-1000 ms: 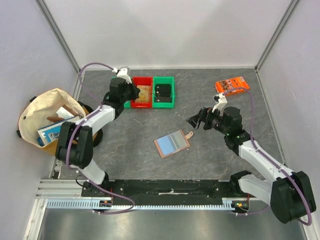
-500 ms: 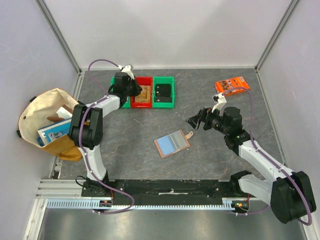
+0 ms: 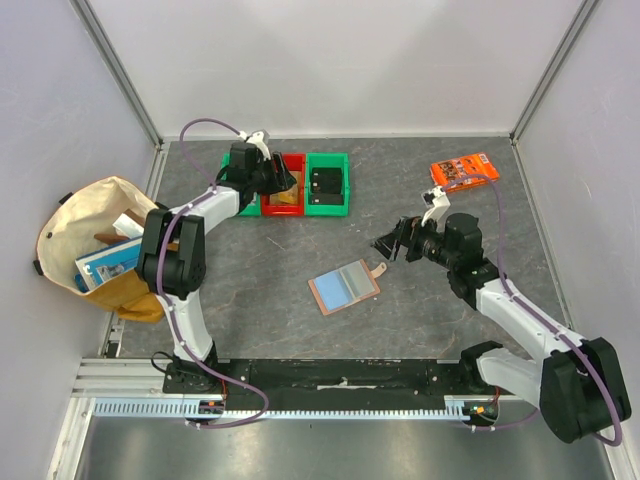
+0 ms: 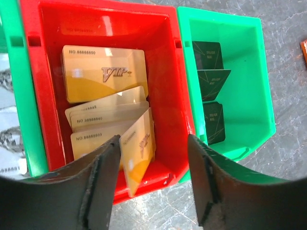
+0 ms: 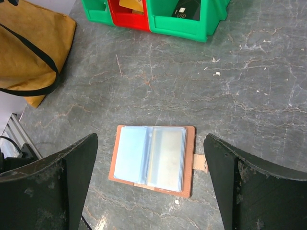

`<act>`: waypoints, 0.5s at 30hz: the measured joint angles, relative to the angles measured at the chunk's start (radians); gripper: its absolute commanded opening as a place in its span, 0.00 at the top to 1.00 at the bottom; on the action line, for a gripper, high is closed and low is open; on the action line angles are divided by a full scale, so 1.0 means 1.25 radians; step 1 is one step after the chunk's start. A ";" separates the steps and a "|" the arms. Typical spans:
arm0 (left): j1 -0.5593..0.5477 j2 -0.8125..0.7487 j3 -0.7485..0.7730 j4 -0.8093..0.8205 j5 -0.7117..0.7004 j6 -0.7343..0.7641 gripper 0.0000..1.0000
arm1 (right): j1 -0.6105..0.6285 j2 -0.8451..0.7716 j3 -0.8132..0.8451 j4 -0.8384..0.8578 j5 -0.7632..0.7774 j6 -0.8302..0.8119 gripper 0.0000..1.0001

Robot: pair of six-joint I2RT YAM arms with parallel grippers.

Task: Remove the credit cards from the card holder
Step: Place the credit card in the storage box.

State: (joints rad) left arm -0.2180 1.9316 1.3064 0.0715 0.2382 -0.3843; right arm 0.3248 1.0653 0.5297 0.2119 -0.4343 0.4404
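1. The left gripper [image 4: 152,143] hung over the red bin [image 4: 96,24], jaws apart and gripping nothing.
2. Gold credit cards [image 4: 103,72] lay stacked in the red bin (one leaned tilted at its near end). Black credit cards [image 4: 211,81] sat in the green bin [image 4: 230,38] touching the red bin's right side.
3. The card holder [image 5: 151,160] lay open on the counter [image 5: 249,96], well apart from the red bin.
4. The right gripper [image 5: 149,139], wide open and empty, hovered farther from the red bin.

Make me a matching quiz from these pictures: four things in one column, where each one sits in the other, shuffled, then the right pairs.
1. gold cards
2. black cards
3. card holder
4. orange packet

A. lying open on the table
B. in the red bin
C. near the table's far right corner
D. in the green bin right of the red bin

Pairs: 1-B, 2-D, 3-A, 4-C
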 measured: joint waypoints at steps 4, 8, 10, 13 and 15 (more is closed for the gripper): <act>0.000 -0.027 0.002 -0.063 -0.016 0.009 0.32 | 0.000 0.014 0.000 -0.002 -0.013 0.000 0.02; -0.002 -0.115 0.001 -0.133 -0.044 0.022 0.32 | 0.000 0.047 0.000 -0.005 -0.034 -0.003 0.02; -0.005 -0.174 0.001 -0.154 -0.060 0.024 0.31 | 0.000 0.062 0.000 -0.007 -0.042 -0.002 0.02; -0.020 -0.291 -0.022 -0.164 -0.082 0.025 0.31 | 0.000 0.075 0.000 -0.009 -0.052 -0.002 0.02; -0.034 -0.364 -0.041 -0.166 -0.094 0.025 0.31 | 0.000 0.076 0.000 -0.009 -0.053 -0.001 0.02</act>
State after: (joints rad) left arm -0.2604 1.4769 1.2552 -0.1356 0.1211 -0.3531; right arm 0.3252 1.1606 0.5297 0.2008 -0.5007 0.4389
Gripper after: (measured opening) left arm 0.689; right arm 0.982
